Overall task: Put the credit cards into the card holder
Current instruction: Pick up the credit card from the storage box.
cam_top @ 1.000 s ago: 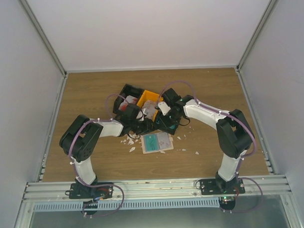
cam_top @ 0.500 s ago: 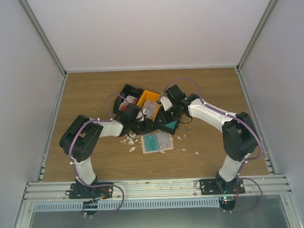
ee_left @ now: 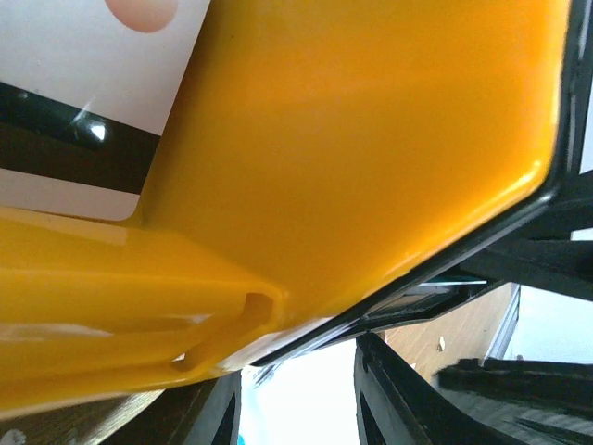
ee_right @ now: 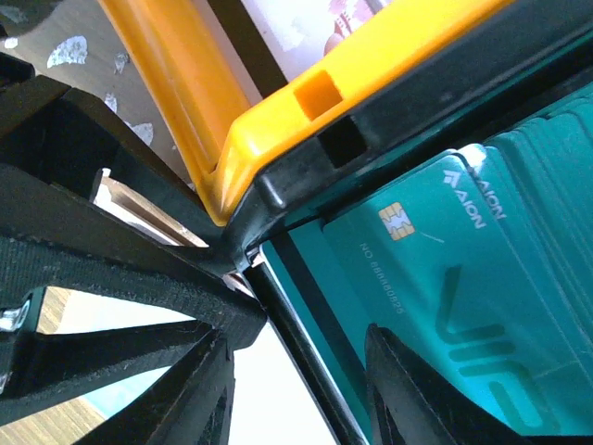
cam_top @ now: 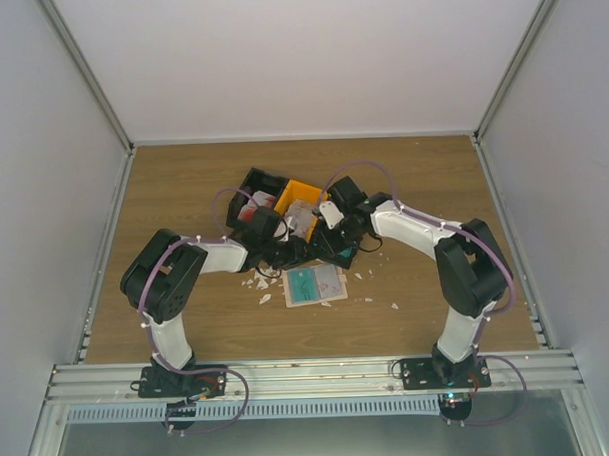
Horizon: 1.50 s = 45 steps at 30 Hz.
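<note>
Table: my wooden table (cam_top: 183, 192) carries everything and is closed in by pale walls.
Arms: my left arm (cam_top: 171, 278) and my right arm (cam_top: 471, 267) both bend inward, so that their wrists meet at the near side of the bins.
Bins: a black bin (cam_top: 253, 182) joined to an orange bin (cam_top: 301, 195) sits mid-table. The orange wall fills my left wrist view, and its rim crosses the top of my right wrist view.
Left gripper: my left gripper (ee_left: 298, 385) hangs close against the orange bin's outer wall. Its jaws stand partly apart with a pale surface showing through the gap. I cannot tell whether anything is pinched there.
Right gripper: my right gripper (ee_right: 296, 357) sits at the corner where the orange rim meets a black rim. Its jaws stand apart and I see the black bin's rim and the edge of a teal card between them.
Card holder: the card holder (cam_top: 332, 281) lies opened flat on the table, just on the near side of both grippers.
Card on holder: one teal card (cam_top: 304, 284) rests on the holder's left half.
Card stack: a chip card (ee_right: 445, 306), teal and printed AION, lies below the black rim beside my right finger. Edges of more teal cards show past it.
Striped card: a white card (ee_left: 74, 83) with a dark stripe shows past the orange wall.
Scraps: white scraps (cam_top: 256, 283) lie scattered left of the holder.
</note>
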{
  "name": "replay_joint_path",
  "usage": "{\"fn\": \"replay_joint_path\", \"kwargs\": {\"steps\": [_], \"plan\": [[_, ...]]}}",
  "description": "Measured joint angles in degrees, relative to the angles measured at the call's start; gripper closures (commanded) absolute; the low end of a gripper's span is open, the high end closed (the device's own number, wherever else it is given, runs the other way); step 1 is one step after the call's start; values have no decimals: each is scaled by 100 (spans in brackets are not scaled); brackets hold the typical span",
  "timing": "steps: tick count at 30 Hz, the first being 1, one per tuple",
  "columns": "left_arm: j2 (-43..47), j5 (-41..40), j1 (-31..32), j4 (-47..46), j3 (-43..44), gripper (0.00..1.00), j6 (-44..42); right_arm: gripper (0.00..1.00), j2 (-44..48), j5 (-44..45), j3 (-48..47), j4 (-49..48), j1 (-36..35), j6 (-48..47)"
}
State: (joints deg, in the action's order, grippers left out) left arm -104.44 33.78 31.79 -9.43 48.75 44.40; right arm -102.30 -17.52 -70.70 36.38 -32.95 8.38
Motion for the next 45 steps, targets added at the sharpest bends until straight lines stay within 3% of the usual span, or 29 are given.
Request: {"fn": "replay_joint_path", "kwargs": {"steps": [12, 24, 37, 41, 45], "plan": [[-166, 114, 7, 203, 214, 63, -4, 99, -109, 212, 2, -35, -37, -354], [-367, 125, 7, 306, 498, 63, -17, 100, 540, 756, 2, 9, -22, -326], [-612, 341, 66, -94, 831, 59, -149, 100, 2247, 997, 131, -299, 33, 501], [81, 166, 74, -527, 254, 55, -151, 100, 2977, 861, 568, -833, 61, 909], [1414, -105, 74, -743, -354, 49, -181, 100, 3814, 509, 1224, -1707, 118, 1425]]}}
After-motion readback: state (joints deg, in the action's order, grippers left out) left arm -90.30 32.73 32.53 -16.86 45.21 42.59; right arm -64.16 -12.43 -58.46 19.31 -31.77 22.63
